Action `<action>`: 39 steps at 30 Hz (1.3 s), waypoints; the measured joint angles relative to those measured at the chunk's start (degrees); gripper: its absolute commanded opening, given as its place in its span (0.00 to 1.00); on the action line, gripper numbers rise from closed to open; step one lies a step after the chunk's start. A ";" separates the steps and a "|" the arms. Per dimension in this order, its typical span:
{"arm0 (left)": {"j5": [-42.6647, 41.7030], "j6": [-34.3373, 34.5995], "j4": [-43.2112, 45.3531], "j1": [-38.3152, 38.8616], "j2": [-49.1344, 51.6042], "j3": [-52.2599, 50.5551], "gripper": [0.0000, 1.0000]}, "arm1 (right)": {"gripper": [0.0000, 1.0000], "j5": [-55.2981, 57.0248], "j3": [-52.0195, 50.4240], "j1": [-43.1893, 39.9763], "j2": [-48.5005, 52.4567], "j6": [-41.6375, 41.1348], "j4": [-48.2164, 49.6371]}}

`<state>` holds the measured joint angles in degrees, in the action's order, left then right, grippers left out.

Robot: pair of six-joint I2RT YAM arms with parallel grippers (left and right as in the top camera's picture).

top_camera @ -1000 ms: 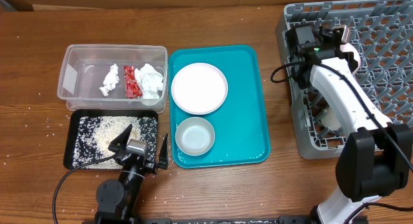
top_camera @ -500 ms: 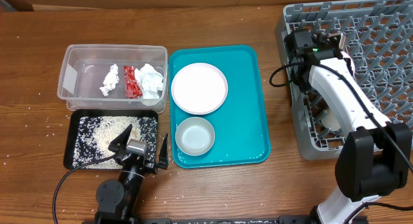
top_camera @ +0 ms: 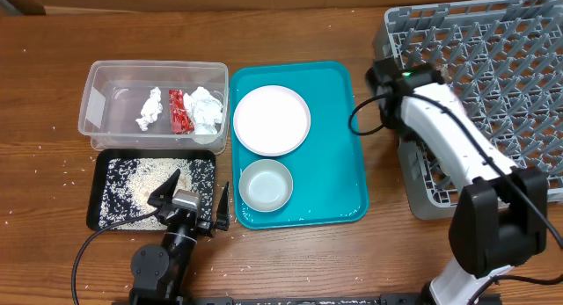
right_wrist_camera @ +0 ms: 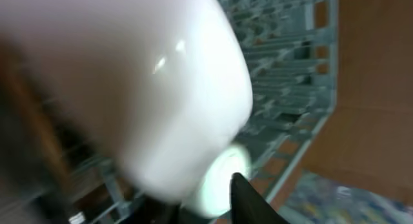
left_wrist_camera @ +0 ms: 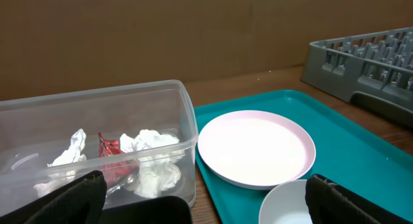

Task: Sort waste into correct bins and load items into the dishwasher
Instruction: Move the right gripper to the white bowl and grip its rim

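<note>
**White plate (top_camera: 272, 119) and bowl (top_camera: 266, 185) lie on the teal tray (top_camera: 339, 138)**

The left hand (top_camera: 195, 192) is spread wide at the near edge of the black tray (top_camera: 95, 213). The right hand (top_camera: 380, 76) is at the left edge of the rack (top_camera: 493, 50); it is slightly open. The wrapper (top_camera: 179, 111) and tissues (top_camera: 204, 110) lie in the tub (top_camera: 97, 76).

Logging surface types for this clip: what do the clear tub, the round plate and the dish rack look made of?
Clear tub: transparent plastic, smooth; its contents show through its walls. Round plate: smooth white, probably ceramic or melamine; cannot tell which. Dish rack: matte grey moulded plastic, judging by its uniform peg grid.
</note>
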<state>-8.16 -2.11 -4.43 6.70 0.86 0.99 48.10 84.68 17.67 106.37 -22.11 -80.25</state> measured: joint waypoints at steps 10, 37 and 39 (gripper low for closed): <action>0.00 0.00 -0.02 0.00 0.00 0.00 1.00 | 0.40 -20.20 2.10 9.64 0.02 -0.37 -1.60; 0.00 0.00 0.00 0.00 0.00 0.00 1.00 | 0.39 -62.97 -12.79 20.81 0.00 -10.21 30.21; 0.00 0.00 0.00 0.00 0.00 0.00 1.00 | 0.35 -63.17 -13.11 20.96 0.00 -10.67 30.12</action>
<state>-8.16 -2.11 -4.43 6.70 0.86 0.99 -15.07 71.57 38.63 106.37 -32.77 -50.13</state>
